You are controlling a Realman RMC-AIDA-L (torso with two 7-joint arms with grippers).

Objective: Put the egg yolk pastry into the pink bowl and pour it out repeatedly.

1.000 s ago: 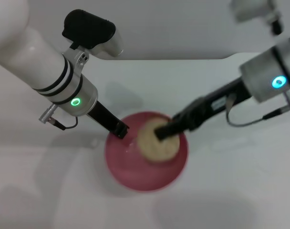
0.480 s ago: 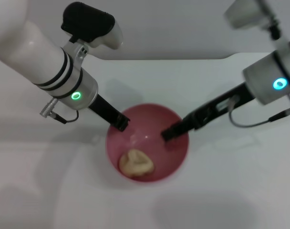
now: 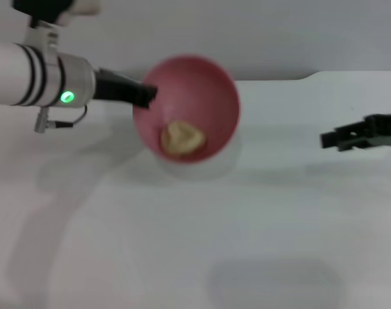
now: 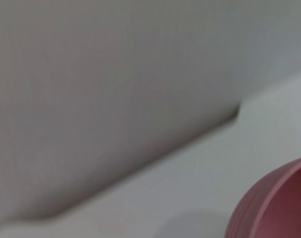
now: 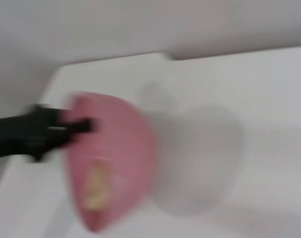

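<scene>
While head view shows pastry (image 3: 181, 139), left wrist doesn't.

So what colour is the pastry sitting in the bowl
Pale tan, the egg yolk pastry in the pink bowl; clearest in the head view.

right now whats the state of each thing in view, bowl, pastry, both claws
pink bowl: lifted off the table, tilted on its side, opening toward the head camera, held at its rim
egg yolk pastry: inside the bowl, lying against its lower wall, not yet spilled
left claw: shut on the bowl's rim, holding it up
right claw: off to the right, clear of the bowl, holding nothing
table: white, bowl's shadow on it
</scene>
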